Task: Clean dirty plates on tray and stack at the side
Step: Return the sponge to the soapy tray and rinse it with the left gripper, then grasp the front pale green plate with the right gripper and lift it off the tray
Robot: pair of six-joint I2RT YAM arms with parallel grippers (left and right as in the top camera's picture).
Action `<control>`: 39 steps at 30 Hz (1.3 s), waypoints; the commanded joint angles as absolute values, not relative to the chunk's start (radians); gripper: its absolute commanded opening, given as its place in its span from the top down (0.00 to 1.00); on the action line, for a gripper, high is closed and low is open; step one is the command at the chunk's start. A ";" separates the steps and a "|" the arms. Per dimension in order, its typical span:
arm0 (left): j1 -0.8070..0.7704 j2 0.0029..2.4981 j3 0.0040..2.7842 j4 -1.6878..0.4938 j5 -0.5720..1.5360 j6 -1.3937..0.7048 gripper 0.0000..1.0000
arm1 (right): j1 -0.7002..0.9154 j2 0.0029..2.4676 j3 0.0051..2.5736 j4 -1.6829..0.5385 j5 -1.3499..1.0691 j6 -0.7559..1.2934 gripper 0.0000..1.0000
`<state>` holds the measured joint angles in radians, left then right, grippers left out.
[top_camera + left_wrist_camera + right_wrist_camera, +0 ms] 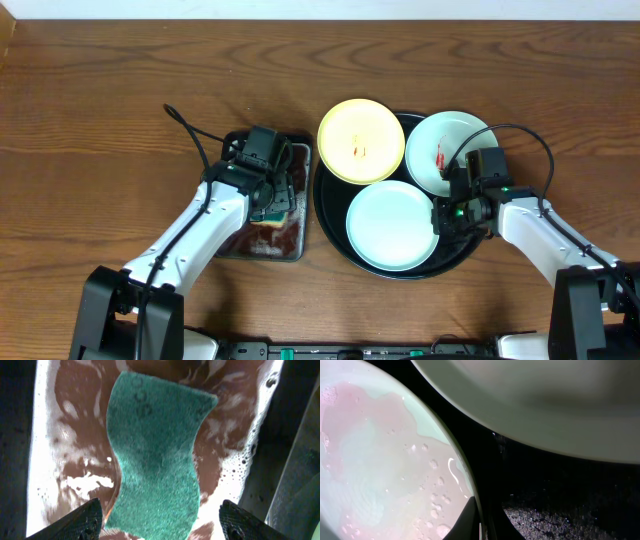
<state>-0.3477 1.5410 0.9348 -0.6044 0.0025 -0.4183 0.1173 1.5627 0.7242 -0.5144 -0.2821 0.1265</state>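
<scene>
Overhead, your left gripper hangs over the pan just left of the tray, apparently placed there to fetch a scrubber. All three plates sit on the tray: the yellow plate at its rear left, the red-smeared mint plate at its rear right, and the front mint plate at its near side. Your right gripper sits inside the tray at that front plate's right rim.

Left wrist: the fingers stand spread wide, one either side of the near end of the green sponge. It lies unpinched in foamy brown liquid.

Right wrist: the tips seem pressed together on the front plate's wet, pink-filmed rim, likely steadying it for the scrub. Judging by this, cleaning is under way, and no plate is stacked beside the tray yet
</scene>
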 commanded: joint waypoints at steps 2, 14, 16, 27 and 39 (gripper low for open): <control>-0.343 1.552 0.953 -0.593 -0.017 -0.439 0.25 | 0.121 1.565 0.731 -0.516 -0.259 0.134 0.94; -0.344 1.677 0.953 -0.534 -0.008 -0.496 0.60 | 0.121 1.565 0.731 -0.515 -0.259 0.134 0.96; -0.344 1.679 0.953 -0.521 -0.008 -0.495 0.68 | 0.121 1.565 0.731 -0.516 -0.259 0.134 0.96; -0.345 1.679 0.907 -0.521 -0.008 -0.496 0.83 | 0.121 1.565 0.731 -0.515 -0.259 0.134 0.99; -0.345 1.679 0.894 -0.521 -0.008 -0.495 0.60 | 0.121 1.483 0.737 -0.531 -0.257 0.096 0.99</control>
